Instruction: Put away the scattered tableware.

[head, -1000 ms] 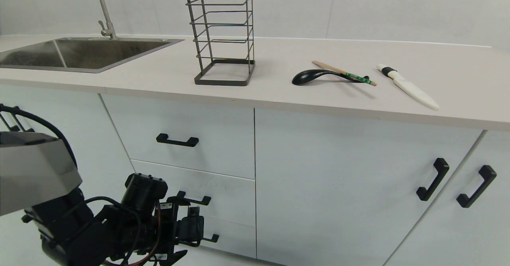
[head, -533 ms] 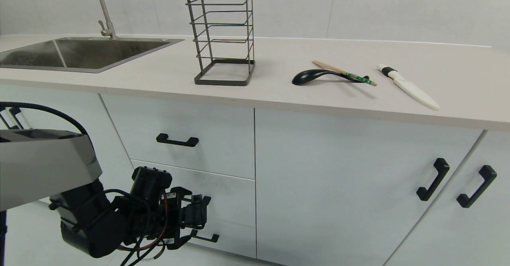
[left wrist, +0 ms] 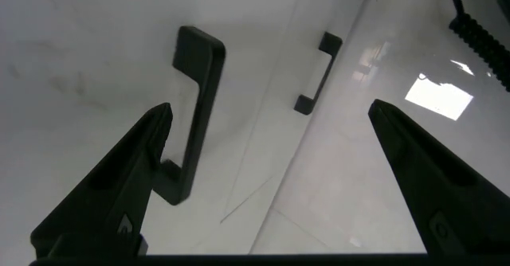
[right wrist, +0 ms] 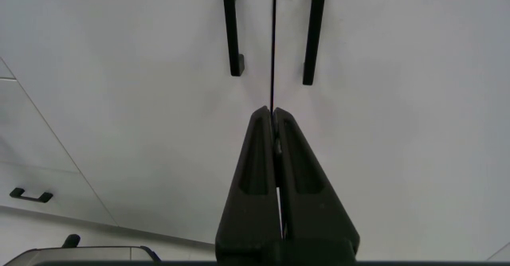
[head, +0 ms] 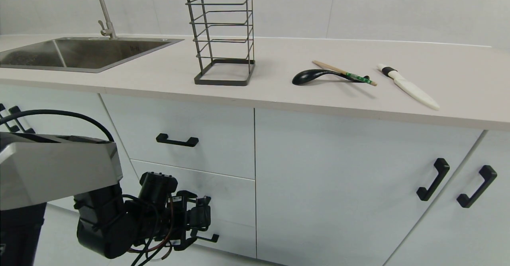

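On the counter lie a black spoon (head: 314, 75), a pair of wooden chopsticks (head: 344, 73) resting across its handle, and a white knife (head: 408, 86) to their right. A tall dark wire rack (head: 223, 34) stands left of them. My left gripper (head: 199, 218) hangs low in front of the lower drawers, well below the counter. In the left wrist view this left gripper (left wrist: 269, 111) is open and holds nothing, with a black drawer handle (left wrist: 191, 115) near one finger. My right gripper (right wrist: 276, 138) is shut on nothing and faces white cabinet doors.
A steel sink (head: 79, 52) with a faucet (head: 99, 6) is set in the counter's left end. Black handles sit on the upper drawer (head: 177, 140) and on the cabinet doors (head: 432, 179) at right. The right wrist view shows two vertical door handles (right wrist: 231, 27).
My left arm has swung to the right and slightly down, bringing its gripper closer to the lower drawer fronts. The tableware on the counter has not moved.
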You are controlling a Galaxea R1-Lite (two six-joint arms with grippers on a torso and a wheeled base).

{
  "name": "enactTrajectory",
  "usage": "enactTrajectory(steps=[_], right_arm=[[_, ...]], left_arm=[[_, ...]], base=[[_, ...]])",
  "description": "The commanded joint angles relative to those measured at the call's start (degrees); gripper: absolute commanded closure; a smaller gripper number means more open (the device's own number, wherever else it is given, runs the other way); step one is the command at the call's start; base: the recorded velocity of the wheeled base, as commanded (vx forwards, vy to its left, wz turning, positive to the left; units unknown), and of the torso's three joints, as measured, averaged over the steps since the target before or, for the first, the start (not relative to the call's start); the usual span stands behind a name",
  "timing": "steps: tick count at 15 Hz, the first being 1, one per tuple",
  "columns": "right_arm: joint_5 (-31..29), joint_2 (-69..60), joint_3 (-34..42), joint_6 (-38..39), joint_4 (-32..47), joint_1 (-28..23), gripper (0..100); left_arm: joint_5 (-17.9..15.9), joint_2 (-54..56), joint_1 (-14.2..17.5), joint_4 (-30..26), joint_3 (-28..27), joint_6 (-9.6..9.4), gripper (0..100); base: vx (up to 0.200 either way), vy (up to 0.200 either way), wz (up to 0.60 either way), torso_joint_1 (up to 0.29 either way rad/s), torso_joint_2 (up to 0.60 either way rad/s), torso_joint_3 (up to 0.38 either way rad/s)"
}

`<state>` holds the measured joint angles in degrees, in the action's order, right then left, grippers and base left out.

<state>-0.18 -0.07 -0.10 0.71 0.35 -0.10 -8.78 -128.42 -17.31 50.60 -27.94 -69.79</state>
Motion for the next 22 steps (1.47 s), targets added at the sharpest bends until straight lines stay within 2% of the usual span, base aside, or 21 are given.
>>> enactTrajectory(steps=[1, 10, 13, 22], right_arm=[[0.01, 0.07, 0.01, 0.0, 0.0, 0.01, 100], [0.01, 0.07, 0.01, 0.0, 0.0, 0.01, 100], [0.01, 0.07, 0.01, 0.0, 0.0, 0.01, 100], [0.01, 0.07, 0.01, 0.0, 0.0, 0.01, 100]], left_arm=[[-0.01, -1.4, 0.17, 0.02, -1.5, 0.01, 0], [-0.01, -4.83, 0.26, 0.02, -3.61, -0.17, 0], [0.43, -4.74, 0.44, -0.07, -3.17, -4.48, 0], [0.43, -3.86, 0.08, 0.02, -0.01, -4.56, 0]], base=[[0.0, 0.0, 0.0, 0.0, 0.0, 0.0], [0.0, 0.0, 0.0, 0.0, 0.0, 0.0], [0.0, 0.0, 0.0, 0.0, 0.0, 0.0], [0.0, 0.0, 0.0, 0.0, 0.0, 0.0]])
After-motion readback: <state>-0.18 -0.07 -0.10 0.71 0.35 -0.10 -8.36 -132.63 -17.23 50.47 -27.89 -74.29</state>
